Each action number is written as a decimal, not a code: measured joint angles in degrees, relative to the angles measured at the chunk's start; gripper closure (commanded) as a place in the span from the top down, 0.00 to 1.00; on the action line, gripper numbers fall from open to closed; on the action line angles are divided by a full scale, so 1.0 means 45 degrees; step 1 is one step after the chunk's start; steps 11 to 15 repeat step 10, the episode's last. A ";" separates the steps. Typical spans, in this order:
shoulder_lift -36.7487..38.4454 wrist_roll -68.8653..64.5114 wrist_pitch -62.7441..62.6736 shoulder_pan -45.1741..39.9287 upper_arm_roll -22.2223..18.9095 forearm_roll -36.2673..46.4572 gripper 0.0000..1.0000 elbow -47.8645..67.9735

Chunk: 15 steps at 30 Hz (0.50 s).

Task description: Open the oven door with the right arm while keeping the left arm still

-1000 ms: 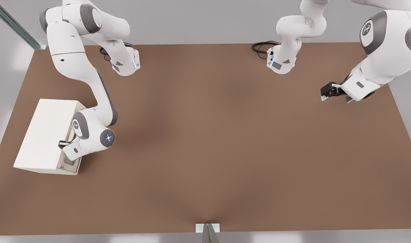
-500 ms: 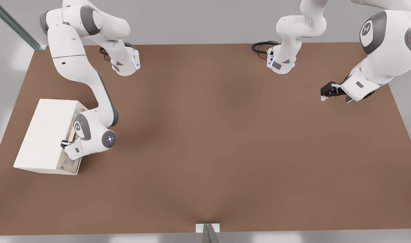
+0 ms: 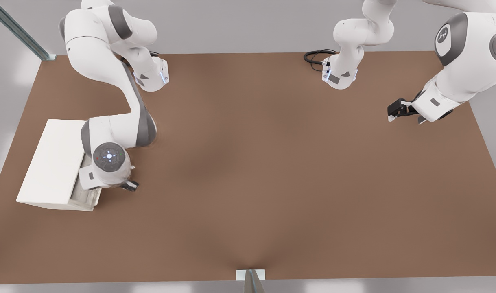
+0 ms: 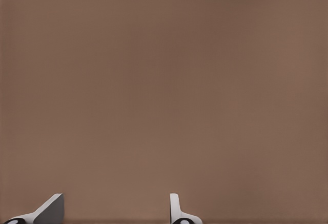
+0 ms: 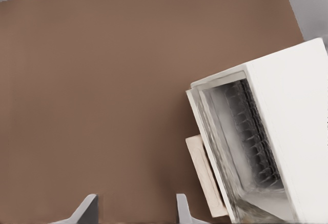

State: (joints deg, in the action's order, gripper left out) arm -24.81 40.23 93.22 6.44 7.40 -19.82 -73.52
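The right arm [image 3: 109, 93] shows glossy white shells with dark grey joint panels, and a round grey disc [image 3: 108, 156] lit by small dots. Its gripper [image 3: 130, 186] looks black, though mostly hidden; pale grey fingertips [image 5: 183, 211].

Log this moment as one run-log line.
oven door: swung open | oven: cavity exposed | end effector: open, empty, off the handle, over table

right arm [image 3: 109, 134] bent low, tool [image 5: 136, 208] spread

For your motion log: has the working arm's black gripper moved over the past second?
Yes. The black gripper swung from over the cream-white box oven toward the front view's right.
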 measured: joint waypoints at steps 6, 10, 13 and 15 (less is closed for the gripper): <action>0.3121 -0.2534 -0.0079 -0.1785 0.0074 0.2694 1.00 -0.1480; 0.3208 -0.3843 -0.0045 -0.1741 0.0054 0.3177 1.00 -0.1517; 0.3208 -0.3843 -0.0045 -0.1741 0.0054 0.3177 1.00 -0.1517; 0.3208 -0.3843 -0.0045 -0.1741 0.0054 0.3177 1.00 -0.1517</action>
